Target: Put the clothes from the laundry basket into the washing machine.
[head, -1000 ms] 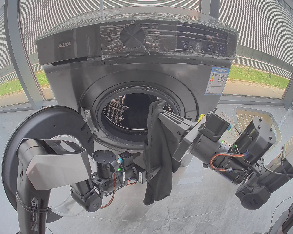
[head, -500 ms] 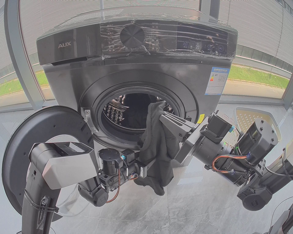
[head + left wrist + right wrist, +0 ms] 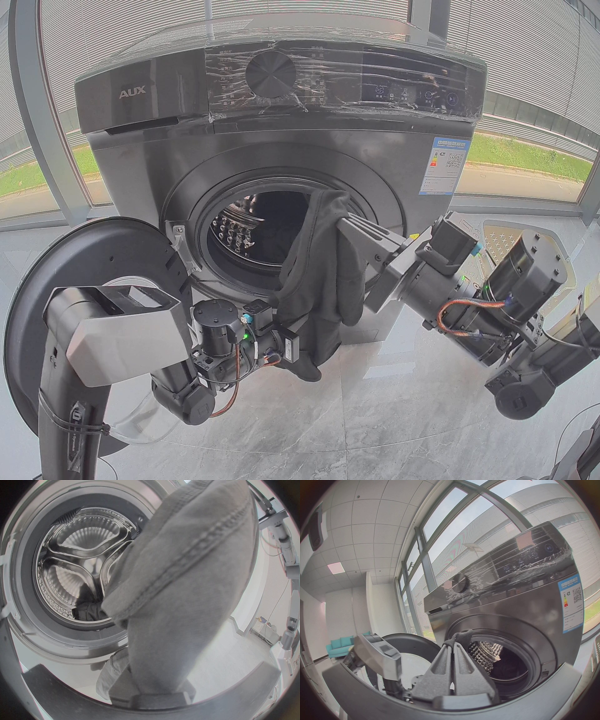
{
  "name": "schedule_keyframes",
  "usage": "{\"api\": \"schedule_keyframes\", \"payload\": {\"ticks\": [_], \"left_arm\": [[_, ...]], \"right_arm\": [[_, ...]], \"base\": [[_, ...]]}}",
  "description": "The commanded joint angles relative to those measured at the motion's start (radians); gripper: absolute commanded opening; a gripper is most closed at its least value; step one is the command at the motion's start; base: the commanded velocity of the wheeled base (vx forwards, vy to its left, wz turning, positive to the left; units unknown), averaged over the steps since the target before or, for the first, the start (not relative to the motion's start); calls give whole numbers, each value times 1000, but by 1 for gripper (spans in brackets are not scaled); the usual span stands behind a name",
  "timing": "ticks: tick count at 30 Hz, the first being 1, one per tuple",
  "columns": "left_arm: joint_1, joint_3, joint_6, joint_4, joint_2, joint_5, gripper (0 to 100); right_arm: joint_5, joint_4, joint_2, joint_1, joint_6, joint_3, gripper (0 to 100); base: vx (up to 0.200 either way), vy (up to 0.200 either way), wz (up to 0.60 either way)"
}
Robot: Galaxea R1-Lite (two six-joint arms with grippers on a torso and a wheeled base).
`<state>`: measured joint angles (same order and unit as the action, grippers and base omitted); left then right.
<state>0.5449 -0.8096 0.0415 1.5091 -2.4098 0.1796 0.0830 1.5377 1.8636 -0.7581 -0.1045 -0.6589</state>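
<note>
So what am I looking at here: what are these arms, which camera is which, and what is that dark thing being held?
This is a two-armed robot facing a front-loading washing machine whose door hangs open on the robot's left. The wide picture comes from a camera on its head. The other two come from a camera on each wrist, looking along the jaws. The right gripper has its jaws shut on the top of a dark garment, held at the drum opening. The left gripper is shut on the garment's lower part. Another dark cloth lies inside the drum. A pale basket stands on the tiled floor to the machine's right.
</note>
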Motion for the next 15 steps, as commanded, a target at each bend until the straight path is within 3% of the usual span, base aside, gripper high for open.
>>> {"api": "schedule_keyframes", "payload": {"ticks": [1,6,11,15], "left_arm": [[6,86,-8,0,126,5,0],[35,280,-6,0,342,51,0],[36,397,-6,0,491,92,0],[36,461,-12,0,563,89,0]], "right_arm": [[0,-2,69,74,-1,-62,0],[-20,-13,154,183,-1,-149,0],[-26,-8,216,214,-1,-142,0],[-12,-1,233,207,-1,-88,0]], "base": [[0,0,0],[0,0,0],[0,0,0],[0,0,0]]}}
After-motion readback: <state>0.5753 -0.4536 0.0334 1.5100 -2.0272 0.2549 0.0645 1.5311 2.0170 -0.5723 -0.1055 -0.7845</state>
